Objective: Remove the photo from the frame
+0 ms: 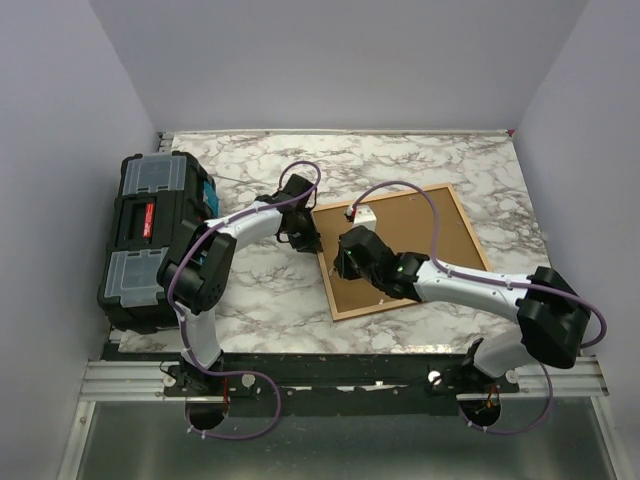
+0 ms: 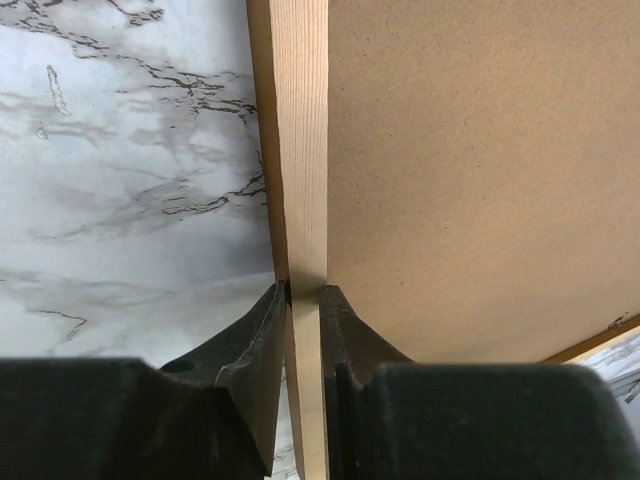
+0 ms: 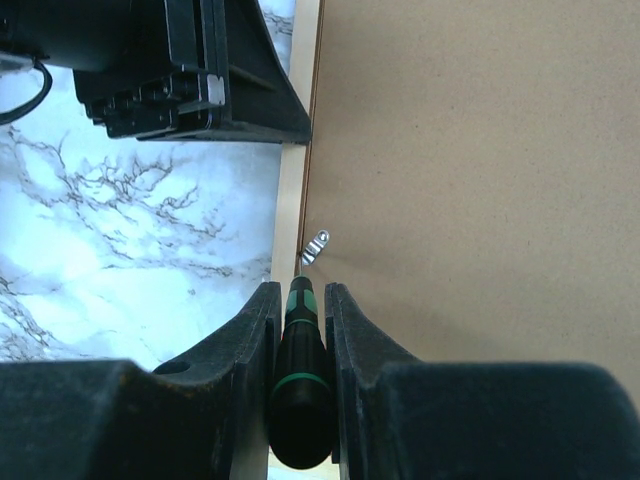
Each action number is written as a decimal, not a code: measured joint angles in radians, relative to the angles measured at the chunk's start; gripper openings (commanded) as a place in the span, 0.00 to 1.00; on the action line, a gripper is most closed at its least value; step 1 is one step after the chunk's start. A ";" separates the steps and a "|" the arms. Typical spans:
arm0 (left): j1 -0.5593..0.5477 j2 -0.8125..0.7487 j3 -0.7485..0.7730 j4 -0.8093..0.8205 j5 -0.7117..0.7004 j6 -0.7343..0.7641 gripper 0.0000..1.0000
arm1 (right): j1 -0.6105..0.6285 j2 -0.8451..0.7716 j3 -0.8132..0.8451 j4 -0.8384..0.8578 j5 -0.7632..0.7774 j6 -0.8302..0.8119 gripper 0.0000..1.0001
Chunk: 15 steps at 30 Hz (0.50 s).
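Jaws of left gripper (image 2: 304,292) are clamped across the frame (image 2: 300,150) rail (face down on surface (image 2: 120,200)); a screwdriver (image 3: 298,350) is gripped by right gripper (image 3: 300,300), tip aimed at the tab (image 3: 316,246) just ahead; photo unseen.

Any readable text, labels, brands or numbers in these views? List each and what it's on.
Red label on the black toolbox: light marks on it, too small to read.
Frame, backing board, screwdriver handle, marble table: no text visible.
Nothing in any view can be read.
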 measured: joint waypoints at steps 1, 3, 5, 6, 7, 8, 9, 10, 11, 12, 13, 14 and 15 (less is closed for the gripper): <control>0.000 0.000 0.000 0.000 0.000 0.002 0.19 | 0.005 -0.003 0.000 -0.008 0.008 0.000 0.00; 0.000 0.001 0.001 0.000 0.000 0.004 0.19 | 0.013 -0.012 0.000 -0.024 0.018 0.002 0.00; 0.000 0.002 0.002 0.000 0.000 0.006 0.19 | 0.016 -0.026 0.000 -0.045 0.023 0.003 0.00; 0.000 0.003 0.003 -0.001 0.001 0.006 0.19 | 0.018 -0.033 0.000 -0.056 0.026 0.003 0.00; 0.000 0.004 0.005 -0.003 0.001 0.007 0.19 | 0.019 -0.040 0.000 -0.068 0.029 0.003 0.00; 0.000 0.005 0.008 -0.005 0.001 0.009 0.19 | 0.019 -0.045 0.000 -0.080 0.032 0.003 0.00; 0.000 0.006 0.010 -0.008 0.001 0.010 0.19 | 0.020 -0.048 0.000 -0.090 0.035 0.003 0.00; 0.000 0.007 0.011 -0.010 0.001 0.011 0.20 | 0.020 -0.051 0.000 -0.098 0.037 0.005 0.00; 0.000 0.008 0.013 -0.012 0.001 0.014 0.21 | 0.020 -0.055 0.000 -0.105 0.037 0.008 0.00; 0.000 0.008 0.014 -0.012 0.001 0.017 0.24 | 0.020 -0.061 0.000 -0.112 0.038 0.008 0.00; 0.000 0.008 0.015 -0.013 0.001 0.023 0.28 | 0.019 -0.071 0.000 -0.120 0.039 0.008 0.00; 0.000 0.008 0.016 -0.013 0.000 0.032 0.35 | 0.020 -0.085 0.000 -0.127 0.040 0.008 0.00; 0.000 0.008 0.016 -0.014 0.000 0.036 0.40 | 0.020 -0.102 -0.001 -0.134 0.040 0.008 0.00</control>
